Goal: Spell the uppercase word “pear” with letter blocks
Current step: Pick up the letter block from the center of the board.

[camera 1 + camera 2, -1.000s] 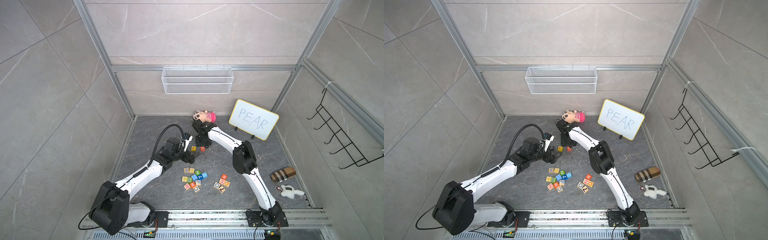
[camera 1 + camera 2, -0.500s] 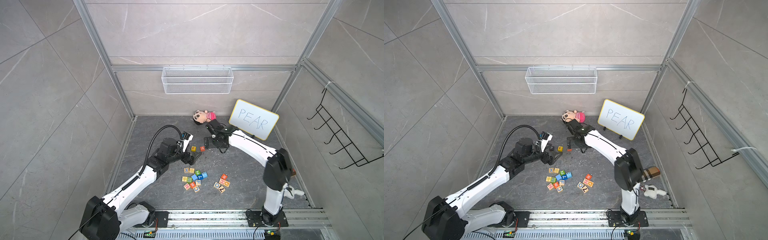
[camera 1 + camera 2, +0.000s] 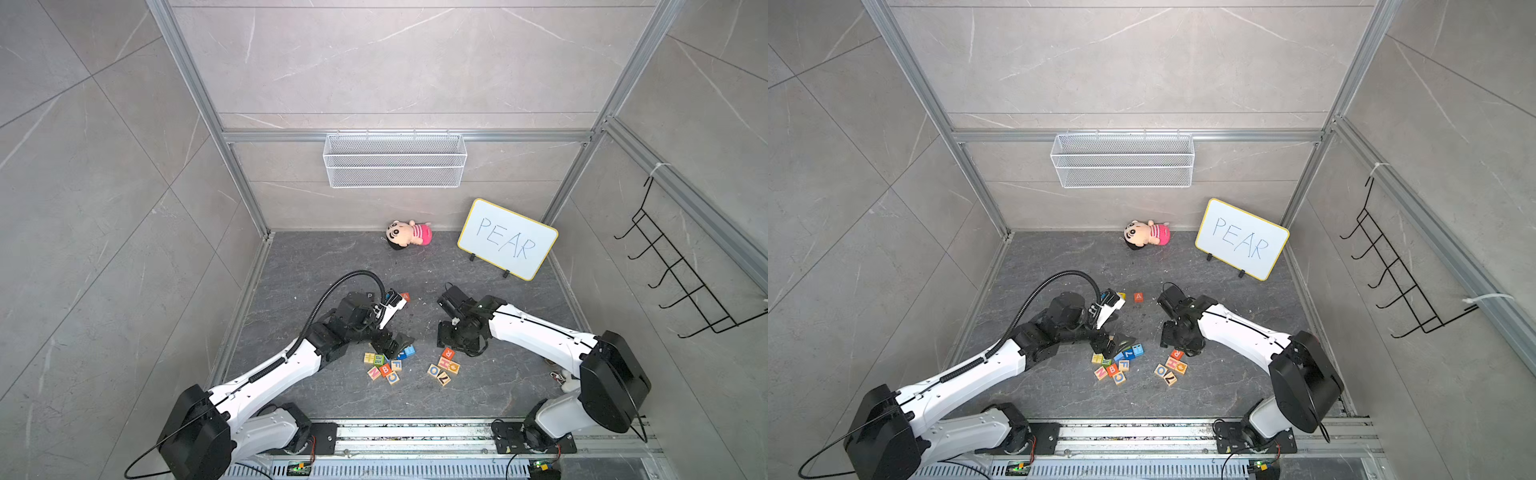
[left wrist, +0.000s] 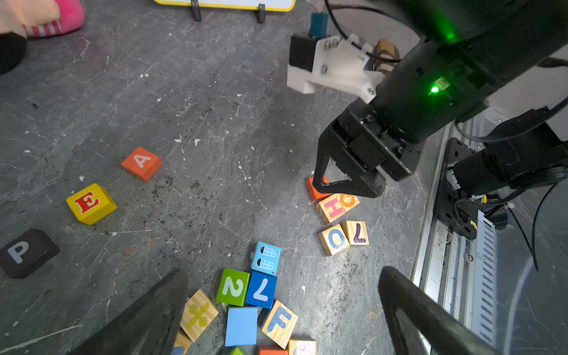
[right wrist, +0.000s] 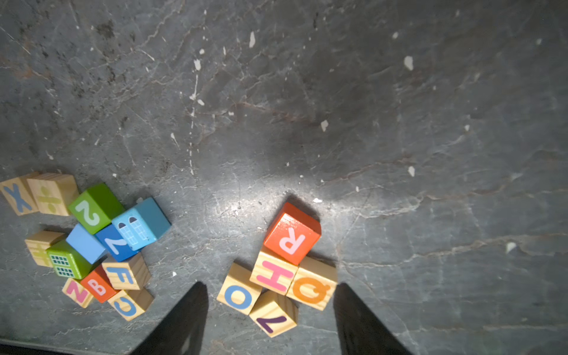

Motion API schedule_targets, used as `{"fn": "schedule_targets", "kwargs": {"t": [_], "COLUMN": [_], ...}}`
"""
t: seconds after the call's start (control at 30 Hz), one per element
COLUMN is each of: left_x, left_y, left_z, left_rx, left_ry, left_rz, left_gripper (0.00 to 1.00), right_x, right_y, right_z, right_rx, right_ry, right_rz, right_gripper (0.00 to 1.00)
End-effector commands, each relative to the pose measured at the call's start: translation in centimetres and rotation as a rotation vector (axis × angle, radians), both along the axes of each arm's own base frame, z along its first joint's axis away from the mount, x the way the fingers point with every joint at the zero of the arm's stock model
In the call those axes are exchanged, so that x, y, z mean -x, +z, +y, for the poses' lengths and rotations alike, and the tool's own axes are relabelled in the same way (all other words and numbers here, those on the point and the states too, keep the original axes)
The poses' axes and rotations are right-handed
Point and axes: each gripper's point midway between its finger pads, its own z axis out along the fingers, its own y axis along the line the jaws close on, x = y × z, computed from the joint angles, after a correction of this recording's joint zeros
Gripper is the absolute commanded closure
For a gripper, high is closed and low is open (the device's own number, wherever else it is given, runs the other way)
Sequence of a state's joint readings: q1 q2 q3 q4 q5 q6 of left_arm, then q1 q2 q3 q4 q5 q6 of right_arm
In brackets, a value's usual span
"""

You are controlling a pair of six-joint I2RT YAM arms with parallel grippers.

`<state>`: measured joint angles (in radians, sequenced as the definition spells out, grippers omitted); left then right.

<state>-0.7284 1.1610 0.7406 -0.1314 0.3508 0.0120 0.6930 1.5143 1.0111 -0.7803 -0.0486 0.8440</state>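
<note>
Three letter blocks lie in a loose row at mid-floor: black P (image 4: 26, 252) (image 3: 370, 295), yellow E (image 4: 90, 203) (image 3: 1121, 295) and orange A (image 4: 141, 163) (image 3: 405, 296). The red R (image 5: 292, 235) (image 3: 447, 353) rests at the far edge of a small wooden cluster, touching the H cube. My right gripper (image 5: 270, 286) (image 3: 455, 338) hangs open just over that cluster, holding nothing. My left gripper (image 4: 284, 275) (image 3: 392, 343) is wide open above the mixed pile of blue, green and wooden cubes, and holds nothing.
Wooden H, Q, O and 7 cubes (image 5: 273, 292) crowd the R. The mixed pile (image 3: 386, 365) lies left of them. A whiteboard reading PEAR (image 3: 507, 239) and a plush doll (image 3: 409, 235) stand at the back. The metal rail (image 3: 415, 432) runs along the front.
My right arm pulled away from the A block at the back and swung forward to the R cluster. My left gripper drifted forward over the mixed pile.
</note>
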Motion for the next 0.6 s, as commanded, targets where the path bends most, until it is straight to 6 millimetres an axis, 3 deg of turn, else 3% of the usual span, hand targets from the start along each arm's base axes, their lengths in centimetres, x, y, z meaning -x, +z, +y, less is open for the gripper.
{"fn": "schedule_targets", "kwargs": {"t": [0.0, 0.27, 0.57], "left_x": [-0.1, -0.5, -0.4], "left_y": [0.3, 0.1, 0.1], "left_z": [-0.4, -1.0, -1.2], "left_rx": [0.007, 0.004, 0.000], "left_ry": [-0.024, -0.028, -0.030], "left_rz": [-0.017, -0.003, 0.004], "left_gripper": [0.00, 0.00, 0.00], "right_x": [1.7, 1.2, -0.8], "right_y": [-1.2, -2.9, -3.9], "right_z": [-1.1, -0.5, 0.3], "right_rx": [0.052, 0.069, 0.082], "right_ry": [-0.043, -0.071, -0.072], "right_rz": [0.058, 0.071, 0.026], "right_gripper": [0.32, 0.30, 0.29]}}
